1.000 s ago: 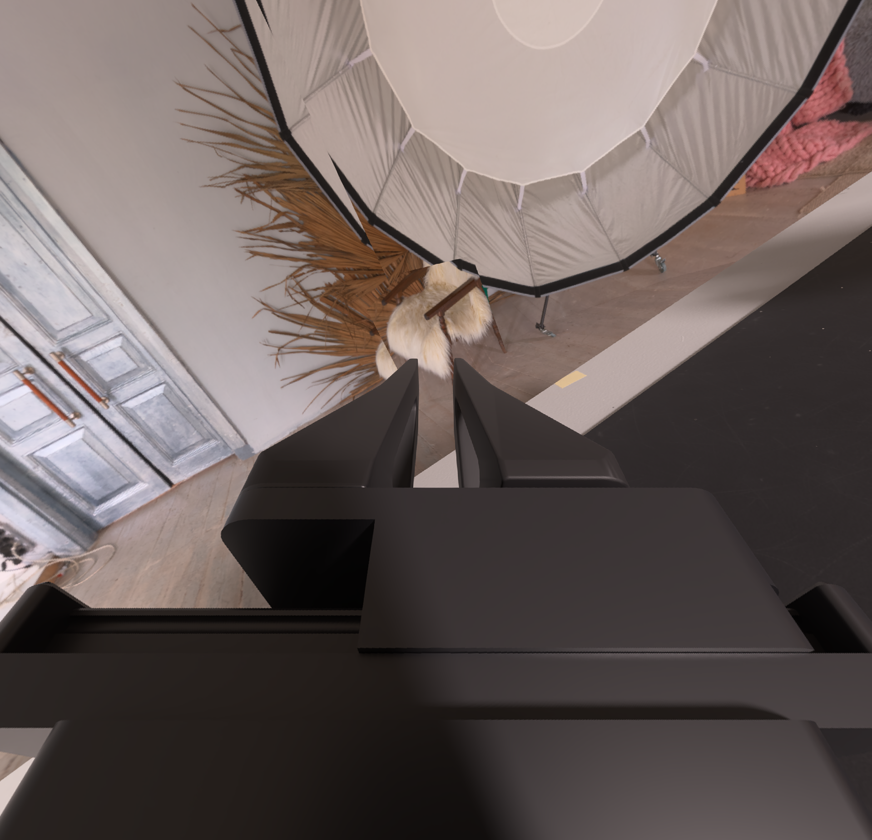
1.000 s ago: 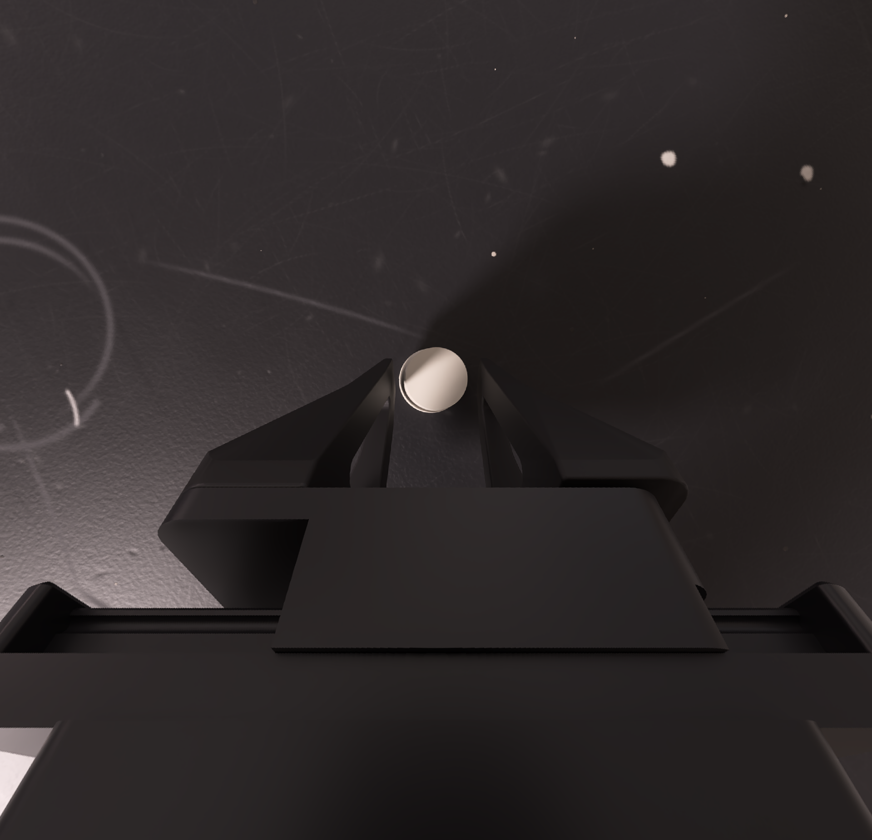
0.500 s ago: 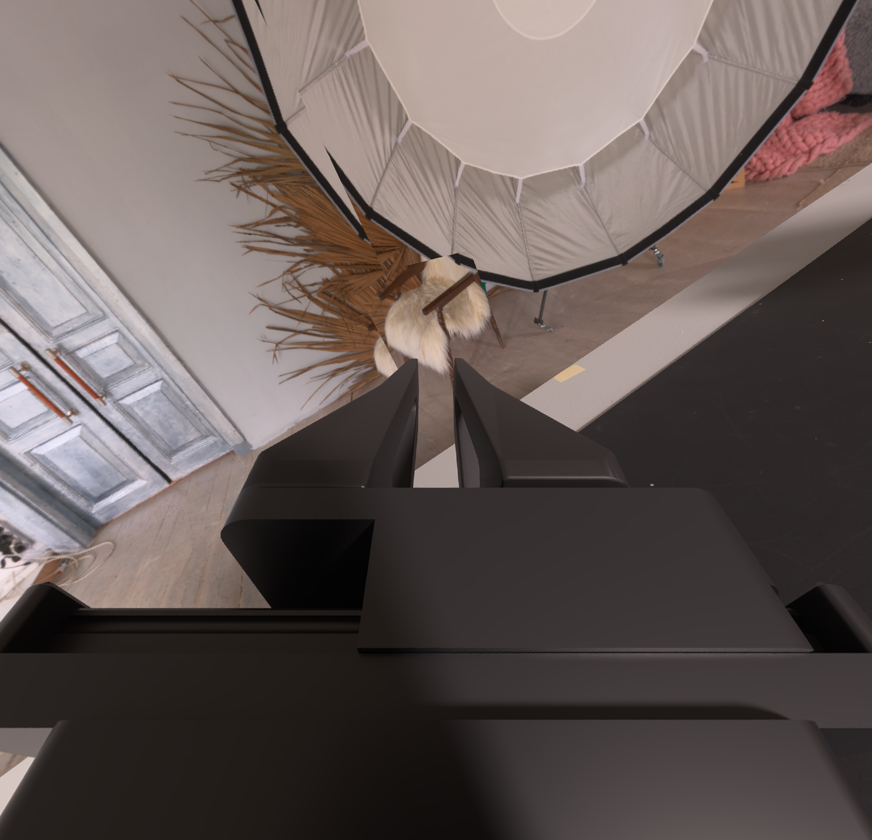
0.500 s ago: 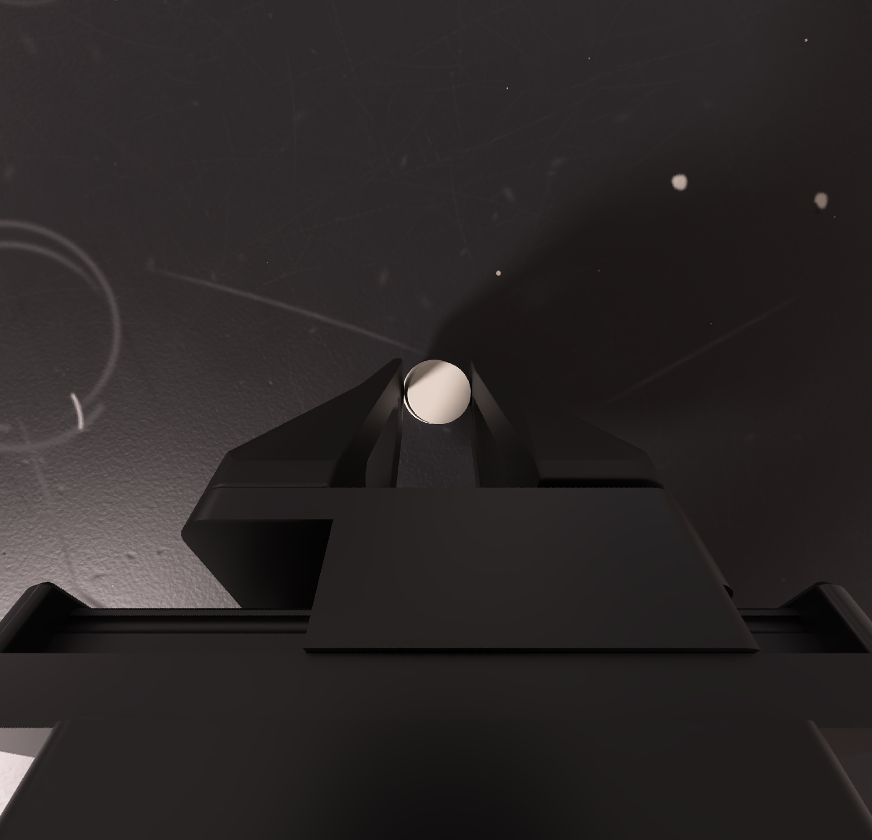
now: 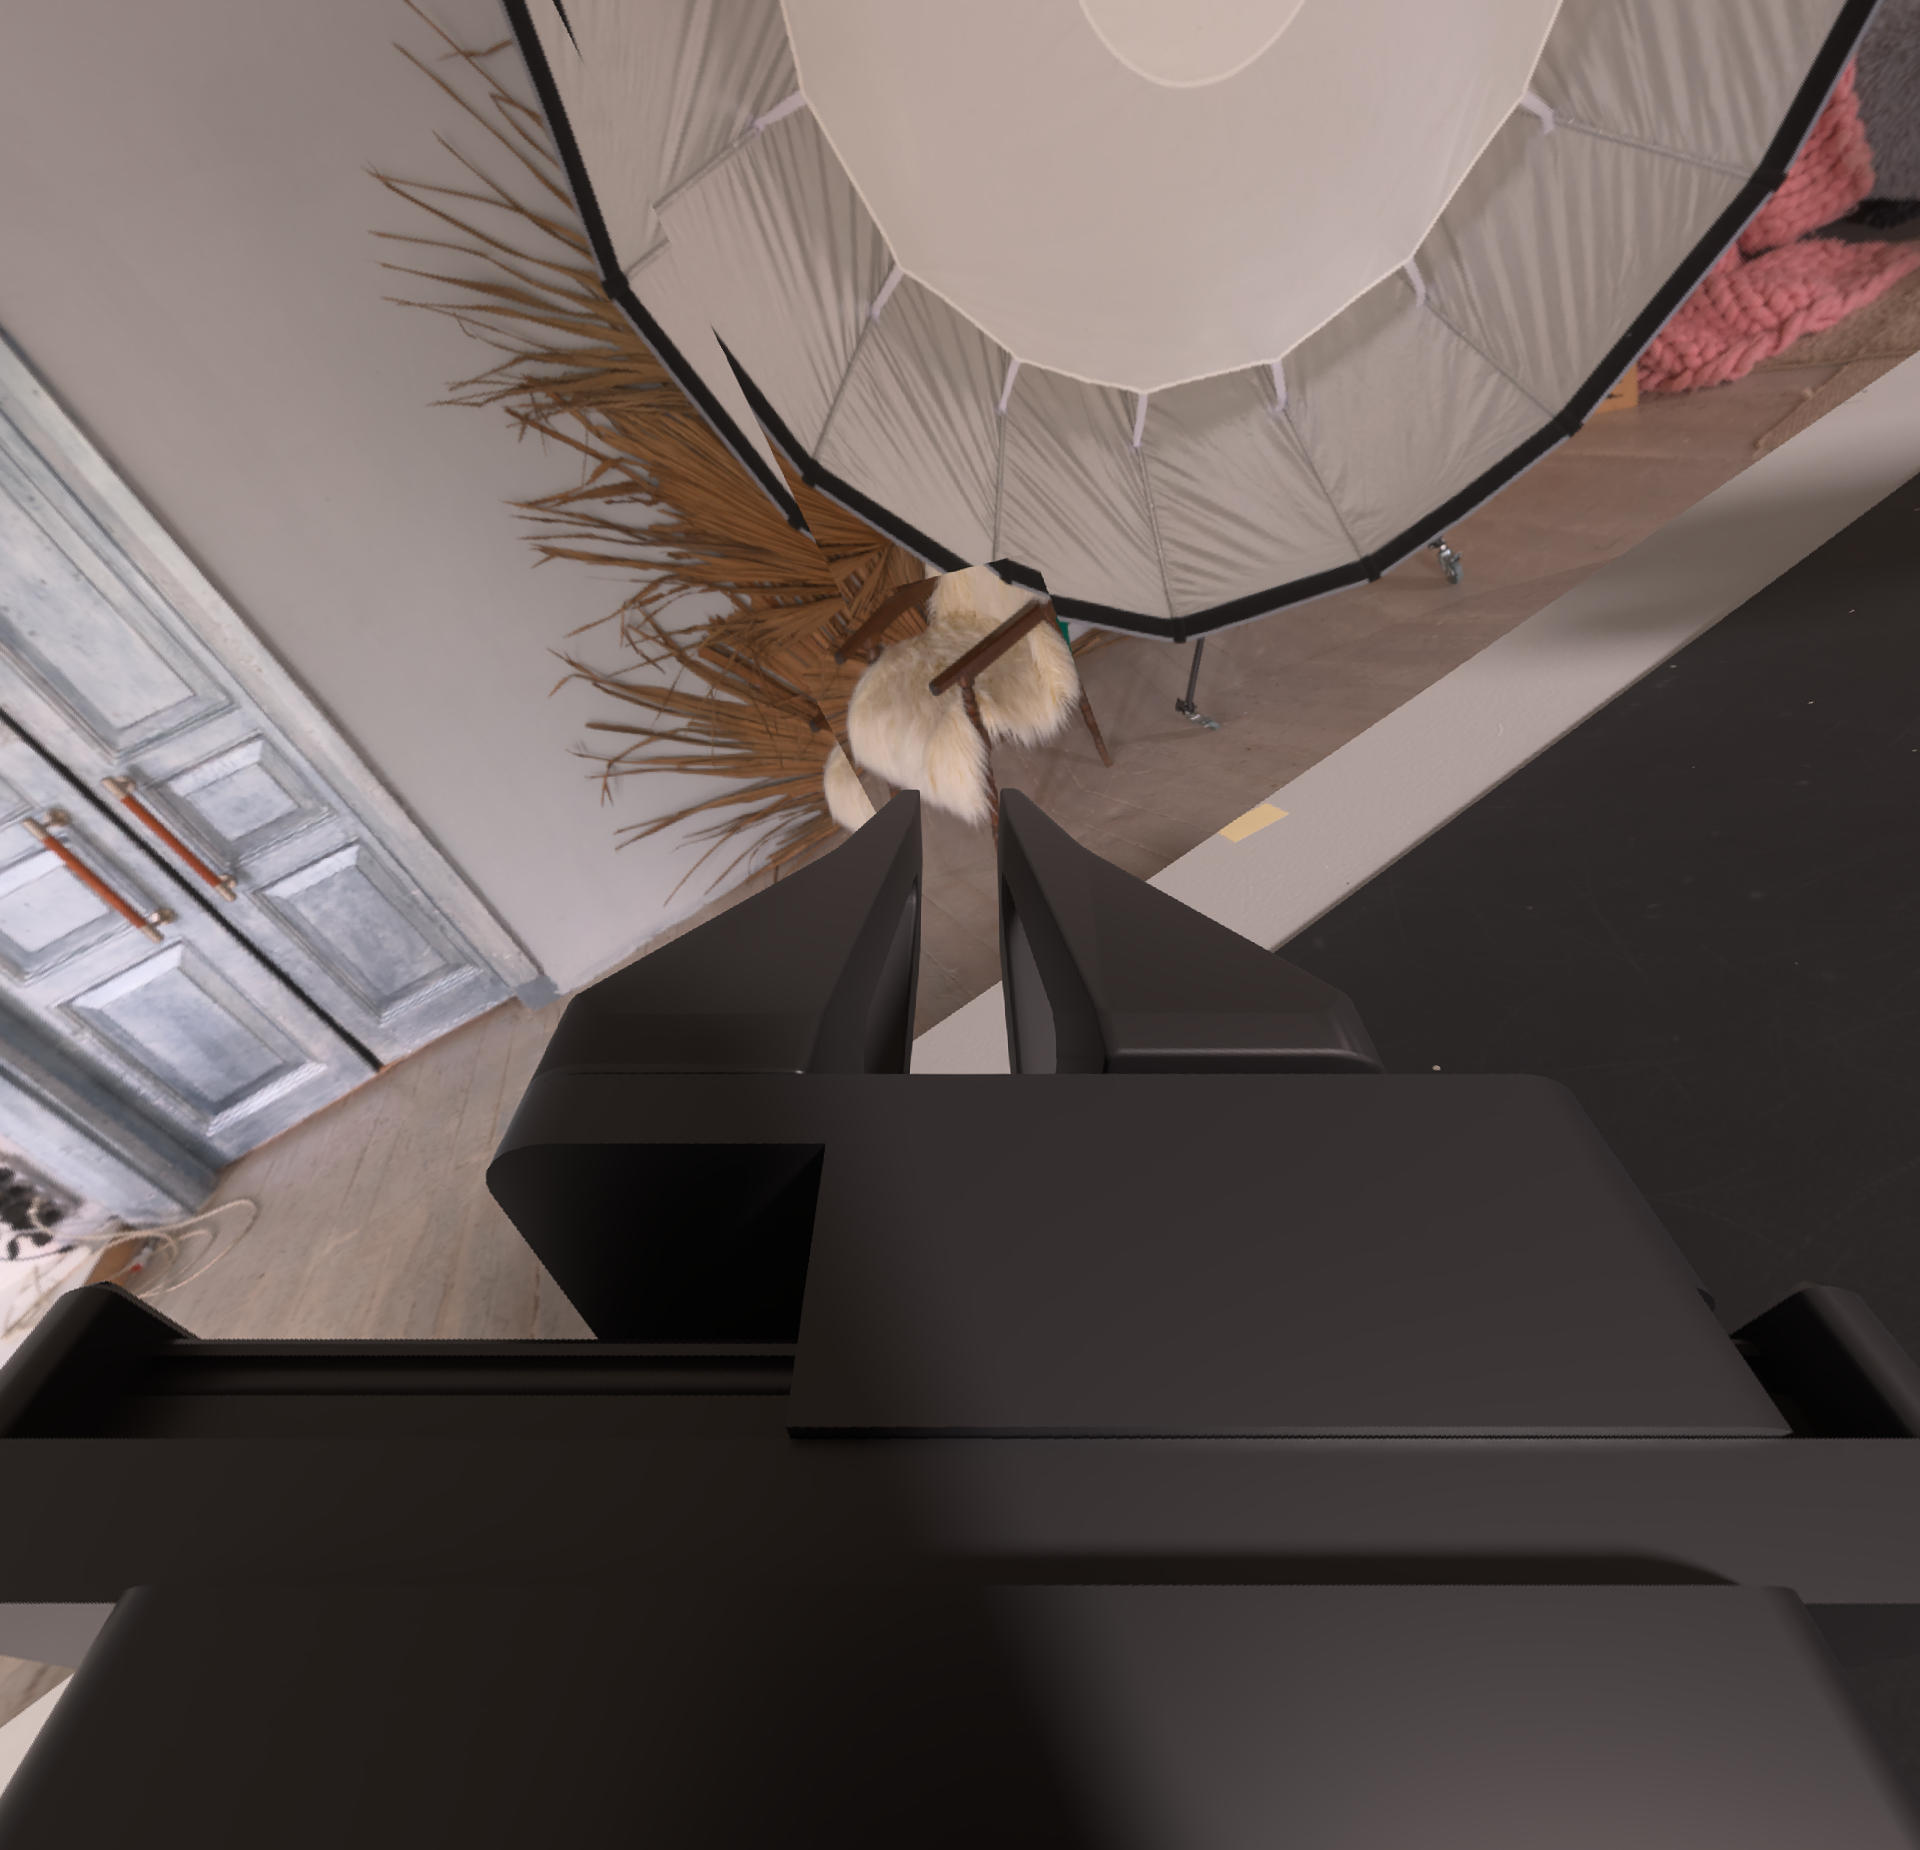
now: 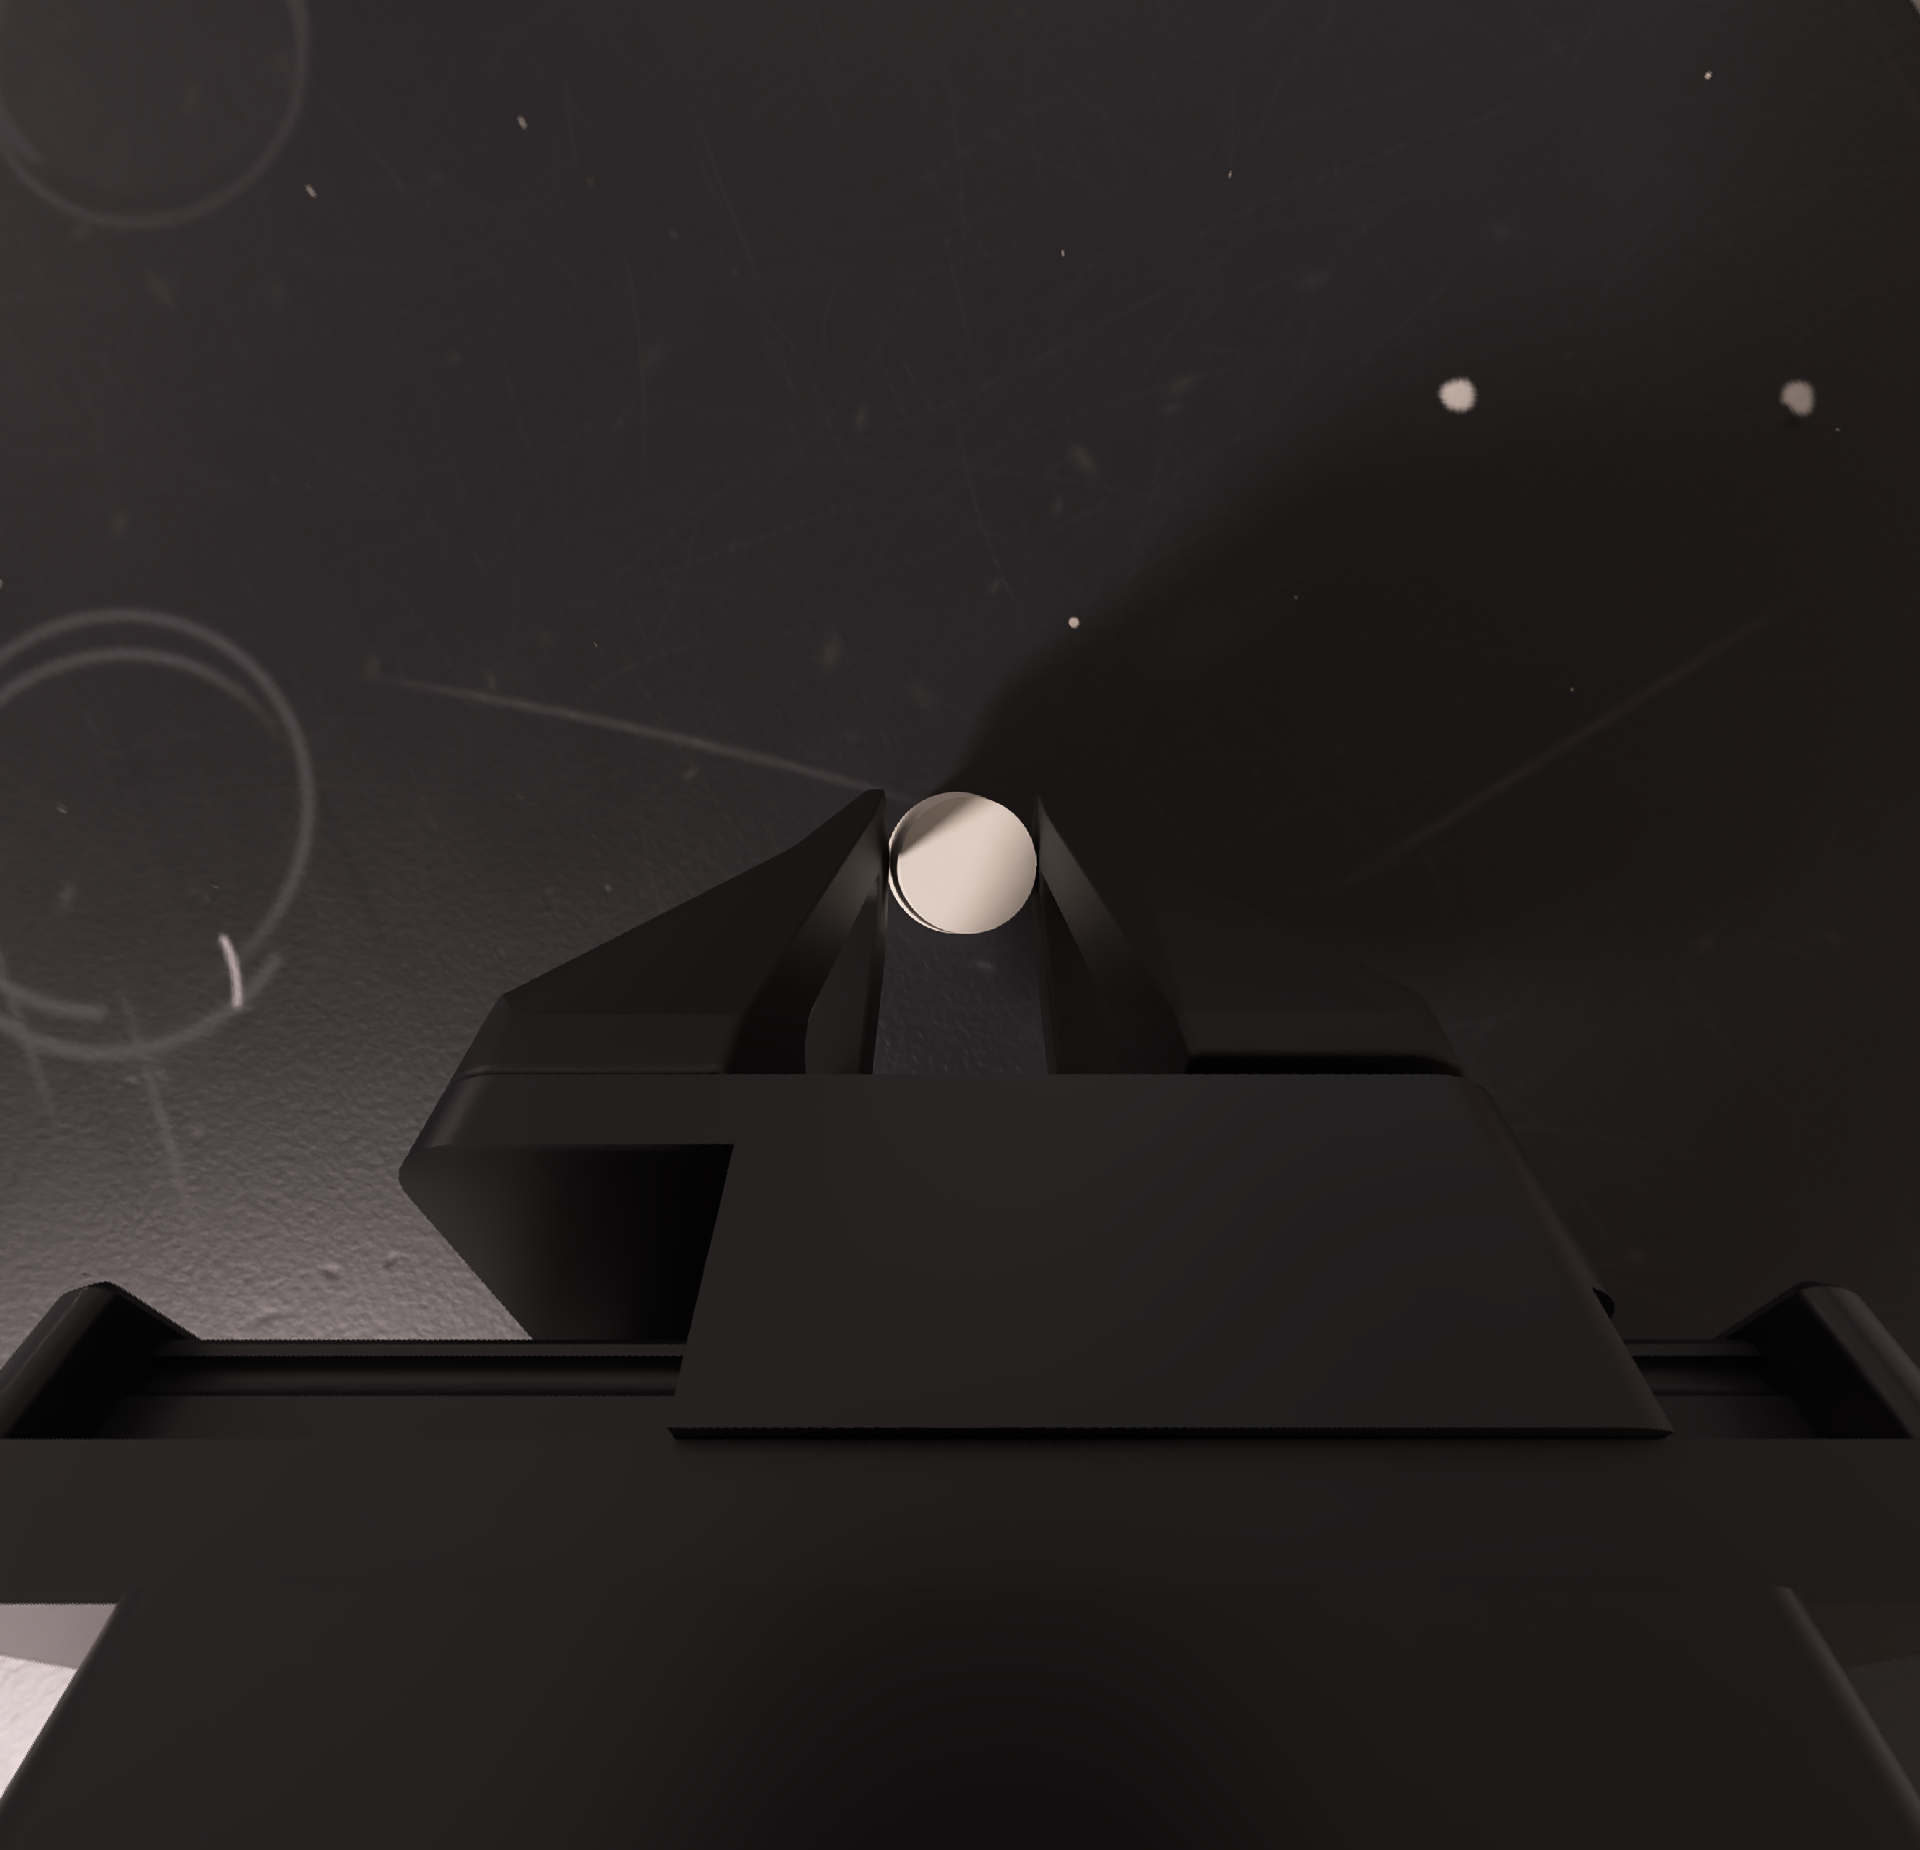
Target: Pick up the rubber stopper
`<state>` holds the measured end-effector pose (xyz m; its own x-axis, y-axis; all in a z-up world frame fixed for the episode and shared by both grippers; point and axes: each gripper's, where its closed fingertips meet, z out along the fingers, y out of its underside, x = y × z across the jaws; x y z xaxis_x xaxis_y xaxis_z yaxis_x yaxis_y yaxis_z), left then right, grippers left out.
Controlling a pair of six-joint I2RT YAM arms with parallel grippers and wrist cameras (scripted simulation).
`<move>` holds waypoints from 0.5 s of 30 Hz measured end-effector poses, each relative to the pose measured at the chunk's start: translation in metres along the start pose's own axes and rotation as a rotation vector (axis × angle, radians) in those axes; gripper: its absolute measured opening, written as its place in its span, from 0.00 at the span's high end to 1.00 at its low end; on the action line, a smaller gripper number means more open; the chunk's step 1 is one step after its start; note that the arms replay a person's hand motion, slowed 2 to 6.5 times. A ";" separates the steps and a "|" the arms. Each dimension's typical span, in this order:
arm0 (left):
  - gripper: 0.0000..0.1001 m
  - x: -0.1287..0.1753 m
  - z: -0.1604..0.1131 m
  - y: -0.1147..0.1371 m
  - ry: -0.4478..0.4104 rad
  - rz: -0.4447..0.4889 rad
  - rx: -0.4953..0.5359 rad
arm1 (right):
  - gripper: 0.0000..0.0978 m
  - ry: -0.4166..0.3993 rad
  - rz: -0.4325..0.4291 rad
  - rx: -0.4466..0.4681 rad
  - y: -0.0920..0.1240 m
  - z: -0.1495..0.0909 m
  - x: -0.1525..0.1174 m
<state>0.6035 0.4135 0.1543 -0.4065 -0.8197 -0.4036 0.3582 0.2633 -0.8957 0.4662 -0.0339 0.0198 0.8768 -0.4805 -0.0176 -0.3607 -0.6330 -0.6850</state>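
Pale cream against all that black, the rubber stopper (image 6: 964, 878) sits right between the fingertips of the right tool (image 6: 962, 865), its round end facing the wrist camera. The two fingers press in on it from either side, so I would say the right tool is clenched on the stopper, with the left finger (image 6: 847, 927) touching its rim and the right finger looking flush against the other side. The dark, scratched tabletop (image 6: 1247, 346) spreads out behind it, marked with faint ring stains and a few pale specks. Judging from this, the grip is made and the main part of the job is done or nearly so; what is left is to raise the stopper well clear and keep it from slipping. Whether it has already left the tabletop I cannot tell, since the camera looks straight along the fingers and nothing shows a gap beneath it. The stopper's length and its taper are hidden too, because only the flat end and a thin sliver of edge show. The left tool (image 5: 958, 844) points away at the room, towards a fluffy chair (image 5: 961, 699) and a big pale fabric light shade (image 5: 1143, 242); its fingers stand close with a narrow slot between them and nothing held in it. The black tabletop (image 5: 1610, 865) shows only at the right of that view, and neither view shows the other arm.
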 end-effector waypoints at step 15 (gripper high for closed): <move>0.85 0.040 0.000 -0.029 0.146 0.013 0.093 | 0.76 -0.225 0.113 0.396 -0.064 -0.022 -0.022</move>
<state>0.5768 0.3729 0.1635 -0.5170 -0.7319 -0.4439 0.4379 0.2194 -0.8719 0.4631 0.0040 0.0806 0.9018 -0.3620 -0.2359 -0.3475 -0.2831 -0.8939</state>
